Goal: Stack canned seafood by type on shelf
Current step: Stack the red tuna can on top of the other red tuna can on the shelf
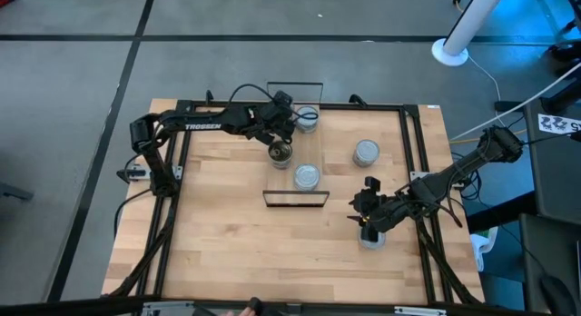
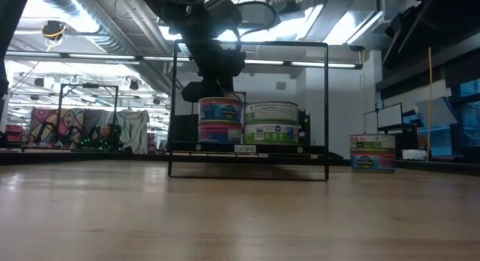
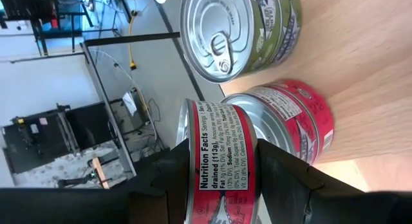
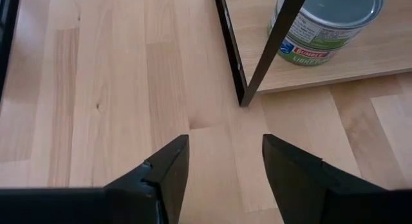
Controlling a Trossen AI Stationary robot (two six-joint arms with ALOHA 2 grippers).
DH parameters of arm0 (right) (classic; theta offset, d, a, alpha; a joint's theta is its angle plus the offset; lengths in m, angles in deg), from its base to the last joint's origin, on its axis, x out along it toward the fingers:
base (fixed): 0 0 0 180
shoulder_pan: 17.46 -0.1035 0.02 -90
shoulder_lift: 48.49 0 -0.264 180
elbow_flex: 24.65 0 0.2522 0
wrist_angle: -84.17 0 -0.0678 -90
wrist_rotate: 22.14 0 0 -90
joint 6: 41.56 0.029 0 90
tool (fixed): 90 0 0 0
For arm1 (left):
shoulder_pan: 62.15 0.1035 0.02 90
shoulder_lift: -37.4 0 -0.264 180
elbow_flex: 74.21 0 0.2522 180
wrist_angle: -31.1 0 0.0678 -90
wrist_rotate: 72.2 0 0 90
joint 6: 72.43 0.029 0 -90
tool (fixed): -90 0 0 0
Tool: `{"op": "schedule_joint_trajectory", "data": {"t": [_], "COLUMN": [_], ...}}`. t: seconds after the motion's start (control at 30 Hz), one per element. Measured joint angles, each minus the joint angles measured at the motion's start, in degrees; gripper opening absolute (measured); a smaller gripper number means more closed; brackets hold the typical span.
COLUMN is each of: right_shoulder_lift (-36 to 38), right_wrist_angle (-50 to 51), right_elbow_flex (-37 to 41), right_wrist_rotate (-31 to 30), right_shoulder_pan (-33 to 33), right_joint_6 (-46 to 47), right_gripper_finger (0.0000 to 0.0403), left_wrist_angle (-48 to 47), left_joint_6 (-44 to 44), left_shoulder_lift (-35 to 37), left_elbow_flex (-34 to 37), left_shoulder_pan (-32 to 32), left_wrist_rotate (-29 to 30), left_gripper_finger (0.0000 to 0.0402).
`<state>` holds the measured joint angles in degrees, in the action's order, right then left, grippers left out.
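Observation:
The shelf (image 1: pixel 295 196) is a narrow light-wood board with black wire frames at its ends. On it stand a green-labelled tin (image 3: pixel 238 31), a silver-topped tin (image 1: pixel 307 177) and a red-labelled tin (image 3: pixel 293 121). My left gripper (image 3: pixel 222 147) reaches over the shelf from the far left, shut on a second red-labelled tin (image 3: pixel 222 166) just above the first. My right gripper (image 4: pixel 225 159) is open and holds nothing. It hovers high over the tabletop beside the shelf's near frame (image 4: pixel 257 63). Two more tins (image 1: pixel 366 153) (image 1: pixel 370 236) stand on the table. My left gripper pinches the red-labelled tin between its two fingers (image 3: pixel 283 179). One finger lies against the top rim (image 3: pixel 188 153), the other against the bottom rim (image 3: pixel 256 153). The tin (image 2: pixel 220 109) is upright, directly over the lower red tin (image 2: pixel 220 132). Whether it rests on that tin cannot be told.
The tall wire frame (image 2: pixel 326 103) stands at the shelf's near end, close to my right gripper. A green-labelled tin (image 4: pixel 328 24) stands on the board behind it. Bare wooden tabletop (image 1: pixel 236 234) lies to the left and near side. A black rail frame (image 1: pixel 413 143) borders the table.

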<state>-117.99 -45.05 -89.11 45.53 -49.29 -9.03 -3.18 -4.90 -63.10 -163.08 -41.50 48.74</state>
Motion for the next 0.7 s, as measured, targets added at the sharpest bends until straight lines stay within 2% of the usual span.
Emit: {"op": "schedule_joint_trajectory", "data": {"t": [0.23, 0.5, 0.7], "right_shoulder_lift": [-0.01, -0.01, -0.01], "right_wrist_angle": [0.01, 0.01, 0.0], "right_elbow_flex": [0.0, 0.0, 0.0], "right_wrist_rotate": [-1.21, -1.25, -1.25], "right_shoulder_pan": [0.0, 0.0, 0.0], "right_joint_6": [-0.02, -0.02, -0.02], "right_gripper_finger": [0.0195, 0.0195, 0.0195], "left_wrist_angle": [-0.36, -5.82, -6.2], "left_joint_6": [4.13, 5.07, 5.13], "left_shoulder_lift": [0.04, 0.09, 0.17], "left_elbow_flex": [0.0, 0.0, 0.0], "left_shoulder_pan": [0.95, 2.43, 2.4], "left_wrist_rotate": [0.01, -2.02, -2.4], "left_gripper_finger": [0.0155, 0.0155, 0.0155]}}
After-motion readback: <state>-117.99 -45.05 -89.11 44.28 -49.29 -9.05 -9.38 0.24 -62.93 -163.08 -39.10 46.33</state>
